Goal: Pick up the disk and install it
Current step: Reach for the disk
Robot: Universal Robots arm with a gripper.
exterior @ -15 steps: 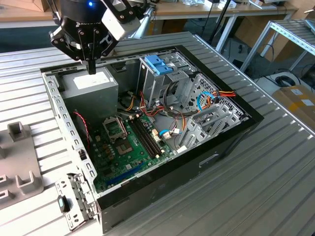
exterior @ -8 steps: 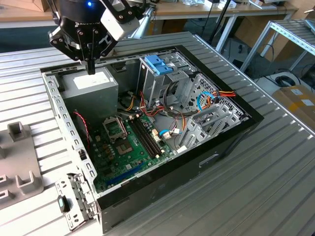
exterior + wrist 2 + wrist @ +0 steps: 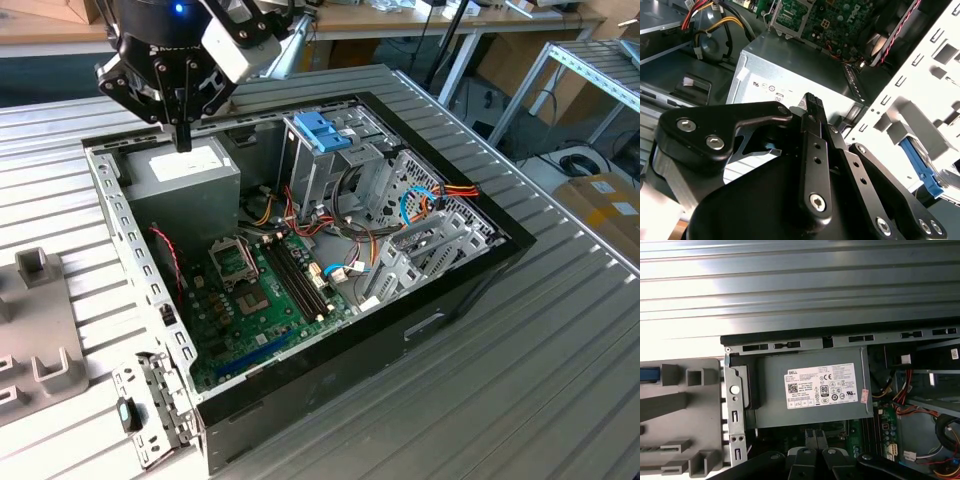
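disk (image 3: 649, 374), mostly cut off

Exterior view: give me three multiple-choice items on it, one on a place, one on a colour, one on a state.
1. The gripper hangs over: A the grey box with a white label; B a keyboard; C a cup.
2. The plastic piece atop the drive cage is: A red; B blue; C green.
3. The computer case is: A closed; B open; C upside down.
A, its tip sits just above the label; B, it is plainly blue; B, its insides lie exposed.
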